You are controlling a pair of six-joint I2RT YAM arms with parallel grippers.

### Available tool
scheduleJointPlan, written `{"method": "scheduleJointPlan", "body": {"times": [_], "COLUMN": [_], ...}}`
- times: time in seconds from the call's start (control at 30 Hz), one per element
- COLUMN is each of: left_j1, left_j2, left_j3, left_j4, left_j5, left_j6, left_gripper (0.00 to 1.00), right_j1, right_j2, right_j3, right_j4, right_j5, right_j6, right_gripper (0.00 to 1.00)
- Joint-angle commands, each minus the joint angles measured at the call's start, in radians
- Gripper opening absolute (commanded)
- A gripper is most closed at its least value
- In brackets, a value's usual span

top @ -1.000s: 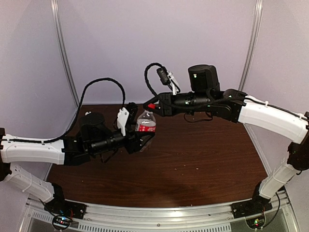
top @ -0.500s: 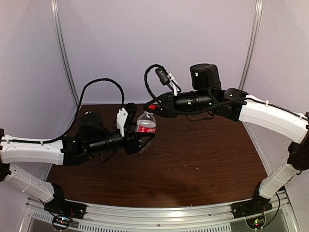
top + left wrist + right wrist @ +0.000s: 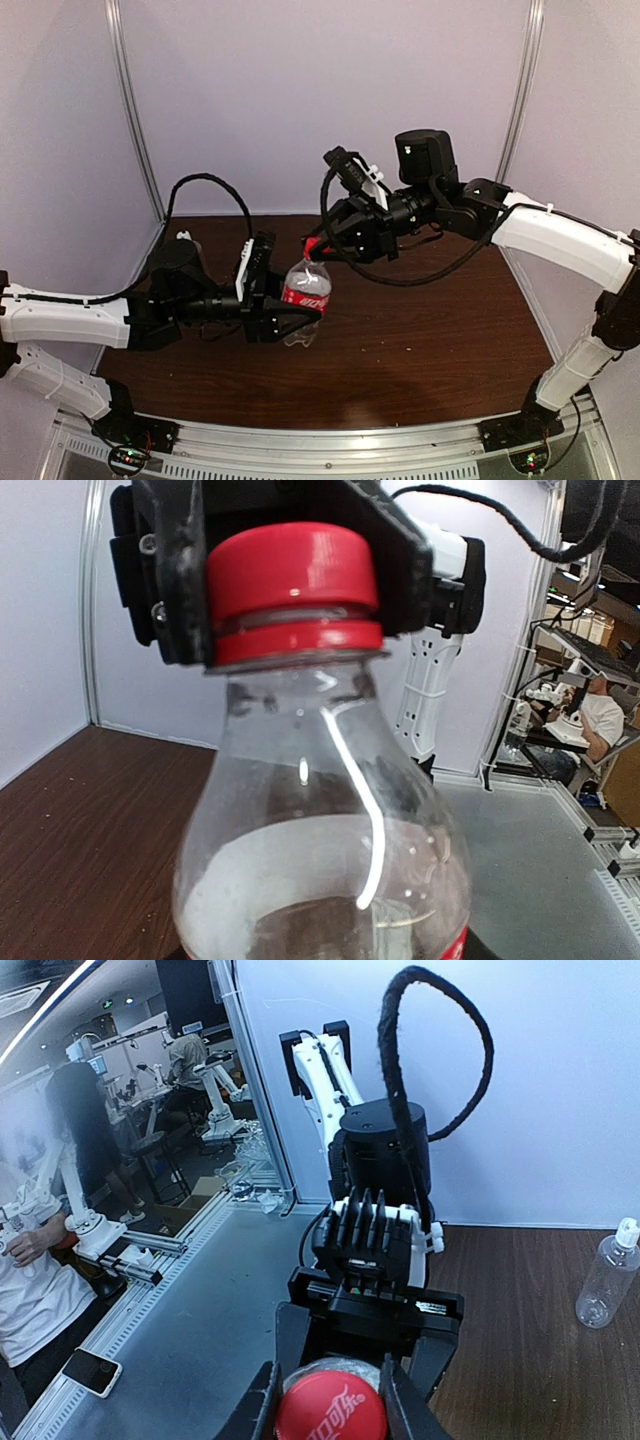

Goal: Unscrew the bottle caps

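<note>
Plainly clear bottle (image 3: 320, 870), red cap (image 3: 292, 572) on.

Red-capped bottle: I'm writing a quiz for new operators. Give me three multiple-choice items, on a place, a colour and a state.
1. The plain bottle is: A. upright on the table B. in a gripper C. lying down
2. The cap in the right gripper is: A. white B. blue C. red
3. The left gripper is: A. open B. shut on the labelled bottle C. unseen
Key: A, it stands there in the right wrist view; C, both wrist views show red; B, it clasps the bottle's body.
</note>
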Motion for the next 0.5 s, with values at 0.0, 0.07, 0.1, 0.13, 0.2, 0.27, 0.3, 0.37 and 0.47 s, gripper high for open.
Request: {"method": "scheduleJointPlan", "body": {"times": [0.0, 0.07, 0.1, 0.13, 0.2, 0.27, 0.3, 0.37, 0.47], "left_j1": [-0.013, -0.015, -0.015, -0.015, -0.014, -0.014, -0.015, -0.014, -0.014], "left_j2": [0.003, 0.006, 0.007, 0.009, 0.010, 0.009, 0.007, -0.001, -0.017], "left_j3": [-0.010, -0.010, -0.011, -0.011, -0.014, -0.014, -0.013, -0.011, -0.007], "left_j4": [0.164, 0.164, 0.166, 0.165, 0.161, 0.146, 0.131, 0.097, 0.048], "left_j5": [0.122, 0.104, 0.096, 0.087, 0.068, 0.039, 0.016, -0.046, -0.147], "left_j6": [0.000, 0.001, 0.001, 0.000, 0.001, 0.004, 0.010, 0.022, 0.038], "left_gripper": [0.32, 0.32, 0.32, 0.32, 0.32, 0.32, 0.32, 0.32, 0.32], "right_j1": [-0.026, -0.027, -0.027, -0.029, -0.029, -0.029, -0.029, -0.028, -0.028], "right_j2": [0.013, 0.002, -0.005, -0.009, -0.018, -0.027, -0.032, -0.044, -0.068], "right_j3": [-0.003, -0.015, -0.018, -0.021, -0.023, -0.026, -0.026, -0.031, -0.046], "right_j4": [0.009, 0.030, 0.034, 0.032, 0.032, 0.031, 0.029, 0.030, 0.043], "right_j5": [-0.106, -0.080, -0.059, -0.032, 0.020, 0.079, 0.108, 0.163, 0.215], "right_j6": [-0.025, 0.000, 0.010, 0.021, 0.044, 0.089, 0.104, 0.131, 0.174], "right_gripper": [0.26, 0.29, 0.31, 0.33, 0.38, 0.45, 0.48, 0.55, 0.68]}}
